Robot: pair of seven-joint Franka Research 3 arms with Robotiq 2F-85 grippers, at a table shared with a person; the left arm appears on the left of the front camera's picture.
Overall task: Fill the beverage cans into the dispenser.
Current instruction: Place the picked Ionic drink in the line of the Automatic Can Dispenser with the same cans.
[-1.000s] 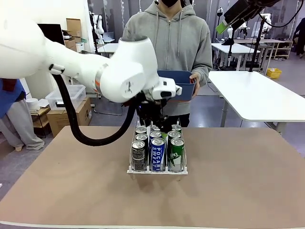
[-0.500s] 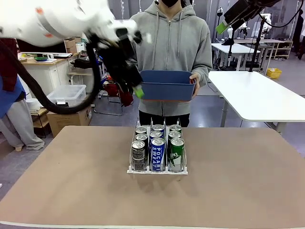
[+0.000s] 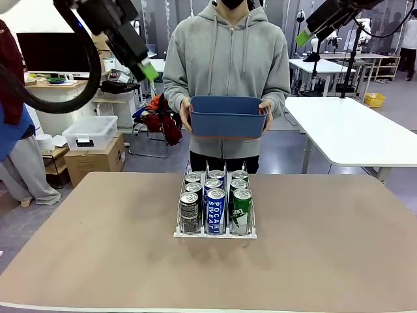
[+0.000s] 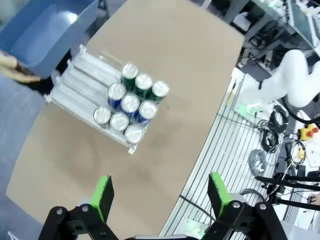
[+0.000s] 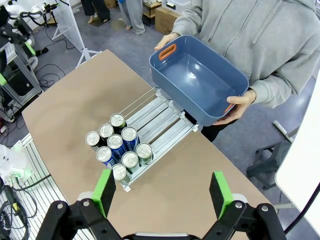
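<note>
The dispenser (image 3: 215,235) stands mid-table with three lanes full of upright beverage cans: black-and-silver (image 3: 189,214) on the left, blue-and-white (image 3: 215,212) in the middle, green (image 3: 242,210) on the right. From above, the cans' silver tops (image 4: 130,104) (image 5: 117,145) crowd the front end, and the rear of the dispenser (image 4: 82,85) (image 5: 160,120) is bare. My left gripper (image 3: 146,68) (image 4: 160,195) hangs high at the upper left, open and holding nothing. Raised at the upper right, my right gripper (image 3: 306,32) (image 5: 161,192) is open too.
A person at the far side holds a blue bin (image 3: 229,116) (image 5: 200,80) (image 4: 45,30) in both hands above the table's far edge; its inside looks empty. The brown tabletop (image 3: 326,248) is bare around the dispenser. A white table (image 3: 352,130) stands at the back right.
My left arm has lifted from over the dispenser and swung up and to the left, with its gripper open throughout. The right arm, the cans and the bin have stayed put.
</note>
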